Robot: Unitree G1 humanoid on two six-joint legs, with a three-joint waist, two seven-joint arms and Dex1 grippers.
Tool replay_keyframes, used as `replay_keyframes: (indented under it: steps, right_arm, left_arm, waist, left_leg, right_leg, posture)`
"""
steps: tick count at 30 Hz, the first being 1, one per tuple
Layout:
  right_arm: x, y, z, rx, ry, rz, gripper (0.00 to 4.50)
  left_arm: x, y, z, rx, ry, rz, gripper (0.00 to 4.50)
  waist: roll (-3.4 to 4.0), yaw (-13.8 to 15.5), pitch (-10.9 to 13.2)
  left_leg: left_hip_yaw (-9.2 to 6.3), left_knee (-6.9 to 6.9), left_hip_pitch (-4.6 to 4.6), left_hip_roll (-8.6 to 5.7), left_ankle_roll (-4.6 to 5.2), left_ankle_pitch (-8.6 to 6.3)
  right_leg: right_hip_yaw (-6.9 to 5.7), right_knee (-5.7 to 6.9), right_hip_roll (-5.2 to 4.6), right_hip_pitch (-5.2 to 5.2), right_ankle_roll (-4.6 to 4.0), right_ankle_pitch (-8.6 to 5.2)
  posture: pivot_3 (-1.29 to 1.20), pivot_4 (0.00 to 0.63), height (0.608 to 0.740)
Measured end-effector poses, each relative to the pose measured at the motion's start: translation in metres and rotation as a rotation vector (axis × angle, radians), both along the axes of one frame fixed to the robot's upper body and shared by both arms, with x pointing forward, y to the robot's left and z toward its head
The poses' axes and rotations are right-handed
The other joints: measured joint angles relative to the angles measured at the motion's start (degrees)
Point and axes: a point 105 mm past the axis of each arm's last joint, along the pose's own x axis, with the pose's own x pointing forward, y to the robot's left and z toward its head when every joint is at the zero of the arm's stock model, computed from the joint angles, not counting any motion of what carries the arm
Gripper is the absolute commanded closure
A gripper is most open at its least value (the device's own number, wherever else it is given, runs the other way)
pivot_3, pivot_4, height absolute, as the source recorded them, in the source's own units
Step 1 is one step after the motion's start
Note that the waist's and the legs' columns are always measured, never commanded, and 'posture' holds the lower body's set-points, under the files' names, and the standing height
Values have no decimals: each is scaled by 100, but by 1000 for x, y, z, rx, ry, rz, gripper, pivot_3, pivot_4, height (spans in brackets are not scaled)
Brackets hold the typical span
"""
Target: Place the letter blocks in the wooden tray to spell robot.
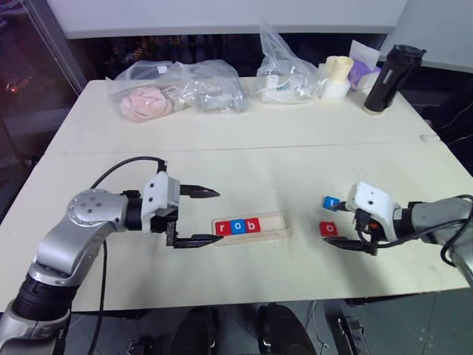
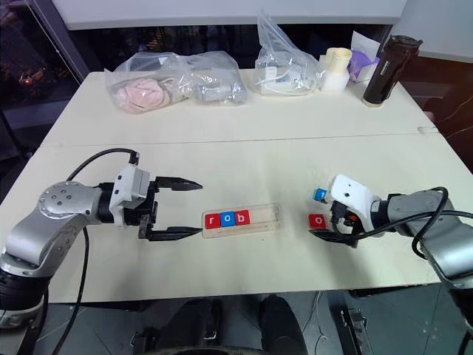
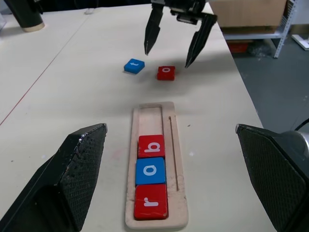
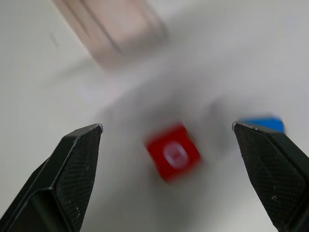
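Right end effector (image 4: 166, 179) open, red o block (image 4: 173, 153) blurred

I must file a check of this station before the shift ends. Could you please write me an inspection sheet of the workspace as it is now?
Surface: pale table, a seam running across it.
Job's things: wooden tray holds three blocks, red r, blue o, red b; its far end is free. Red o block and blue t block lie on the table, outside the tray.
Clutter: plastic bags, pale cup, black bottle, all at the far edge.
Grippers: left gripper open at the tray's r end, empty; right gripper open over the red o block, empty.
Cables: black cable looping over the left arm.
Surroundings: a shelf beside the table.
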Motion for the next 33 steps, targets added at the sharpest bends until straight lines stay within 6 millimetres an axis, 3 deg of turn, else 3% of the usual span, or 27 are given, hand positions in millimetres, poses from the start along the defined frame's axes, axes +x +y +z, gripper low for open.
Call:
replay_keyframes:
  steps: [6, 21, 24, 29, 33]
  right_arm:
    - [2, -6, -17, -7, 19, 75, 46]
    - [8, -4, -22, -3, 4, 123, 46]
    - [12, -2, -23, 1, -2, 132, 890]
    - [11, -1, -25, 0, 7, 149, 3299]
    - [11, 0, -24, -1, 9, 151, 3374]
  left_arm:
    - [-3, 0, -1, 7, 0, -1, 0]
    - [-7, 7, -5, 51, 14, -4, 0]
    - [-7, 8, -5, 57, 15, -8, 0]
    - [-8, 9, -6, 61, 22, -5, 0]
    - [-8, 10, -6, 61, 20, -1, 0]
  waist:
    - [0, -1, 0]
    - [1, 14, 0]
    - [1, 0, 0]
    - [1, 6, 0]
    - [1, 9, 0]
  left_leg:
    - [-1, -1, 2, 1, 0, 0]
    - [-2, -1, 6, 1, -1, 0]
    - [-2, -1, 15, 1, -1, 0]
    - [-2, -1, 25, 1, -1, 0]
    - [-2, -1, 31, 1, -1, 0]
  right_leg:
    - [1, 4, -2, -1, 0, 1]
    - [2, 3, -9, 4, -3, 1]
    - [2, 3, -10, 12, -4, 1]
    - [3, 2, -12, 22, -6, 0]
    - [4, 2, -13, 27, -8, 0]
  posture:
    - [0, 150, 740]
    - [0, 150, 740]
    - [0, 150, 740]
    - [0, 150, 740]
    - [0, 150, 740]
